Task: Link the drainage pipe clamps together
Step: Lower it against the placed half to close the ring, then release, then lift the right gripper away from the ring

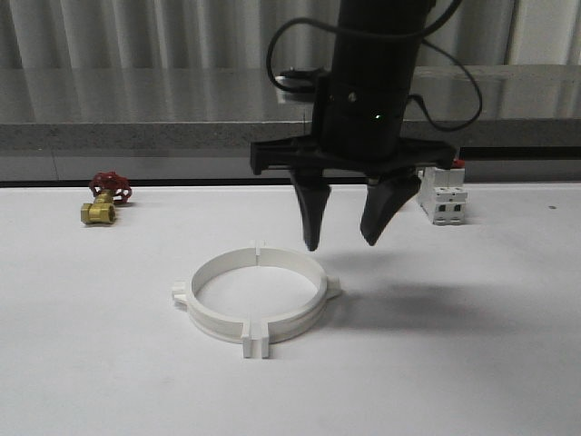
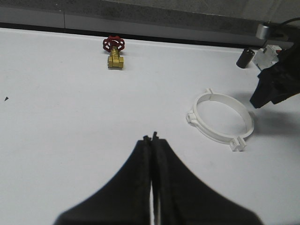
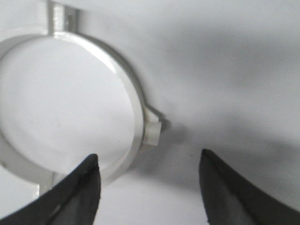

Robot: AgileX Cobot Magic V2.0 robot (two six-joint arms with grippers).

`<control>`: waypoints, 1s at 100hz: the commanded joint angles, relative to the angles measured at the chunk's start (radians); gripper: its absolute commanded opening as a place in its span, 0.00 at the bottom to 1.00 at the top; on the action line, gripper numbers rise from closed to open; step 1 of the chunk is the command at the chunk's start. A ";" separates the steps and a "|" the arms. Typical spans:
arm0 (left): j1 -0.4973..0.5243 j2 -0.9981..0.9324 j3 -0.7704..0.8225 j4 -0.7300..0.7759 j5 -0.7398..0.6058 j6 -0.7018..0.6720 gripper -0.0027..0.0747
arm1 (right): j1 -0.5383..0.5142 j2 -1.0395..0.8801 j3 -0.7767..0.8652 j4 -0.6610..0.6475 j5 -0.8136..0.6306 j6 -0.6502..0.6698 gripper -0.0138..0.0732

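Hanging straight down over the table (image 1: pixel 109 363), your right gripper (image 1: pixel 343 243) has its two dark fingers (image 1: pixel 311 213) spread apart with nothing between them. You can see the tips just above the far right part of the drainage pipe clamps (image 1: pixel 260 294), not touching them. The two white halves lie flat, meeting as one ring, with their end tabs paired at the near and far seams. In the right wrist view an outer lug (image 3: pixel 153 127) sits just ahead of the gap between the fingers.

Your left gripper (image 2: pixel 153 138) hovers high over bare table, its fingers pressed together and holding nothing, well apart from the ring.

Beyond your right gripper stands a white breaker (image 1: pixel 442 195) with a red switch. Far off toward the left arm's side rests a brass valve (image 1: pixel 102 211) with a red handwheel. Neither blocks the ring.
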 commanded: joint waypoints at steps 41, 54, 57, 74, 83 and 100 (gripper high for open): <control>0.000 0.011 -0.026 0.008 -0.070 -0.007 0.01 | -0.271 -0.441 0.326 0.046 -0.111 -0.260 0.08; 0.000 0.011 -0.026 0.008 -0.070 -0.007 0.01 | -0.393 -0.571 0.472 0.067 -0.179 -0.297 0.08; 0.000 0.011 -0.026 0.008 -0.070 -0.007 0.01 | -0.416 -0.601 0.502 0.067 -0.191 -0.299 0.08; 0.000 0.011 -0.026 0.008 -0.070 -0.007 0.01 | -0.523 -0.784 0.668 0.065 -0.271 -0.299 0.08; 0.000 0.011 -0.026 0.008 -0.070 -0.007 0.01 | -0.555 -0.881 0.759 0.064 -0.328 -0.299 0.08; 0.000 0.011 -0.026 0.008 -0.070 -0.007 0.01 | -0.567 -1.077 0.901 0.062 -0.413 -0.299 0.08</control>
